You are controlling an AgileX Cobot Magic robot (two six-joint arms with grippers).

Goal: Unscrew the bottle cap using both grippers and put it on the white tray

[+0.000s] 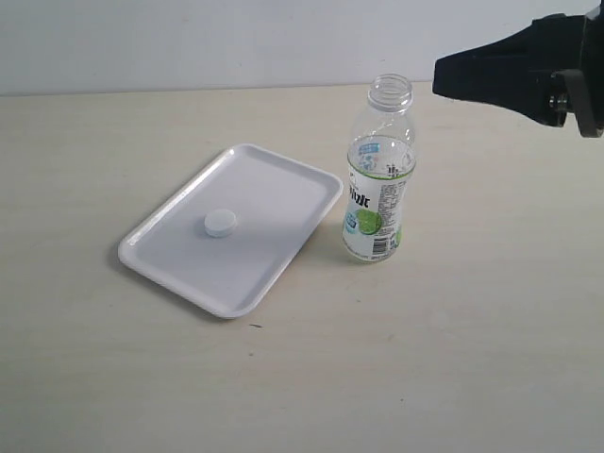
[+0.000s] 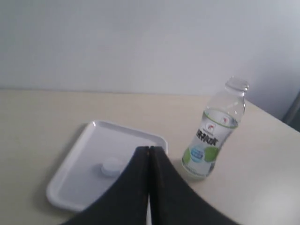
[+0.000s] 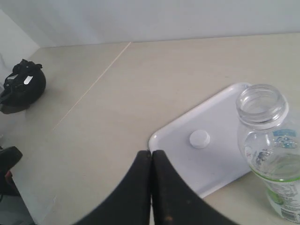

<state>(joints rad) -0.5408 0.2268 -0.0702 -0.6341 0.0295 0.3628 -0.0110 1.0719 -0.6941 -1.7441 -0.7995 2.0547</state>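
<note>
Both hands are pressed shut on nothing: the left hand (image 2: pixel 149 151) and the right hand (image 3: pixel 151 153) each show two black fingers flat together. The right hand hangs above and to the right of the bottle (image 1: pixel 379 189), which stands upright with its neck open, just right of the tray (image 1: pixel 283 170). The cap (image 1: pixel 220 223) lies near the tray's middle, so the task looks done. The cap is probably light, stiff and small, best pinched by its ribbed side. The bottle seems thin-walled and easy to tip. The bench (image 1: pixel 453 359) is pale and smooth, and a plain light wall (image 1: pixel 189 38) runs along its far edge.
</note>
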